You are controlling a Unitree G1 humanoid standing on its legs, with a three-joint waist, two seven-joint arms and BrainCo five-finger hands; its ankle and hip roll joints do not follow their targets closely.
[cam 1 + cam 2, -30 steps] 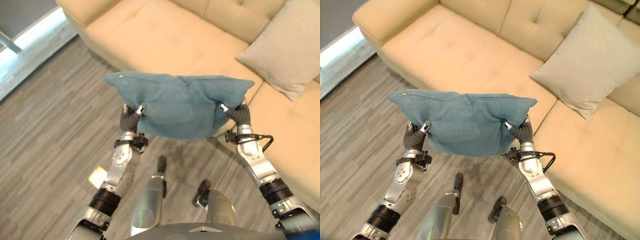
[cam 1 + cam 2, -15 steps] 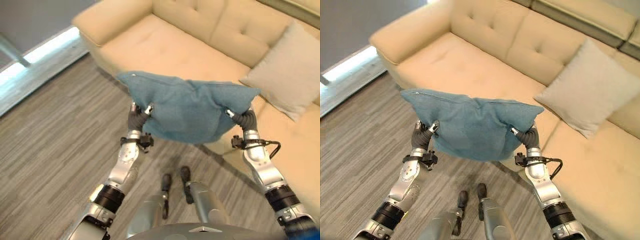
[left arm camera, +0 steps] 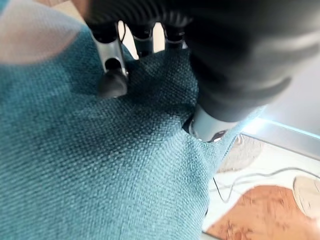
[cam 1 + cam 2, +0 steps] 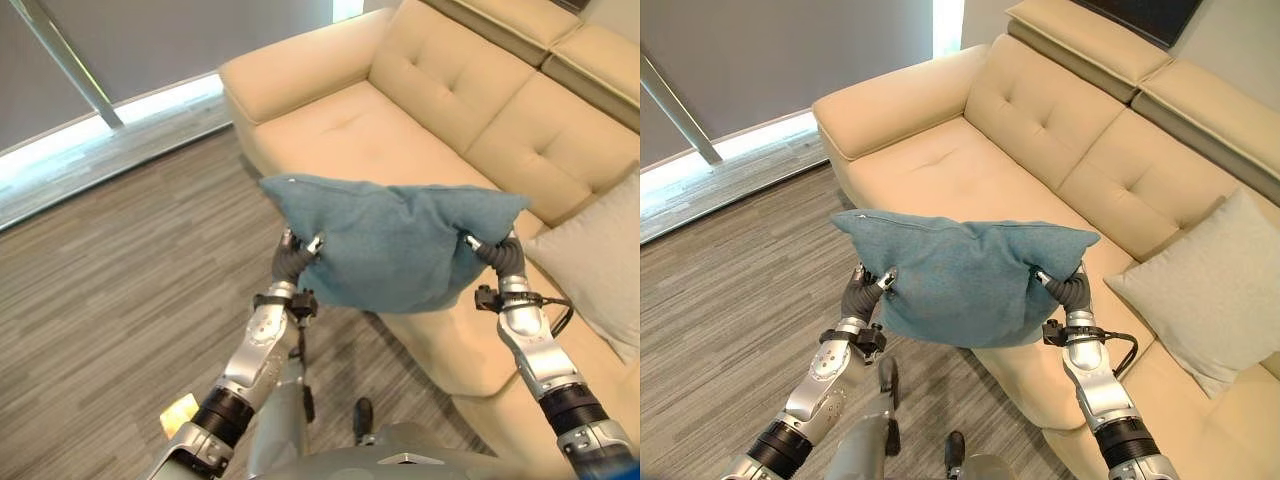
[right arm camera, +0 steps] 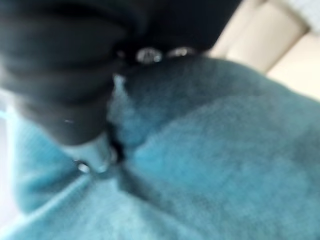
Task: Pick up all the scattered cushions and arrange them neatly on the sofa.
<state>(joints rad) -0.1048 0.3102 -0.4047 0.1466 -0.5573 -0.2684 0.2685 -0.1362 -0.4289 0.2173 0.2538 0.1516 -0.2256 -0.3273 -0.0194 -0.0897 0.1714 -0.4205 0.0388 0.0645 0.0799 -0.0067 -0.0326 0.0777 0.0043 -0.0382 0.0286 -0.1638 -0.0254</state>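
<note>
Above the sofa's (image 4: pixel 970 170) front edge, teal cushion (image 4: pixel 965 275) pinched by curled fingers of left hand (image 4: pixel 862 296) and right hand (image 4: pixel 1070 291), not yet placed; beige cushion (image 4: pixel 1220 290) already seated at 3 o'clock.

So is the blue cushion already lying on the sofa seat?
No, the blue cushion hangs in the air, gripped by the left hand and right hand.

grey wood-plank floor (image 4: pixel 110 270); window frame (image 4: pixel 60 60)
</note>
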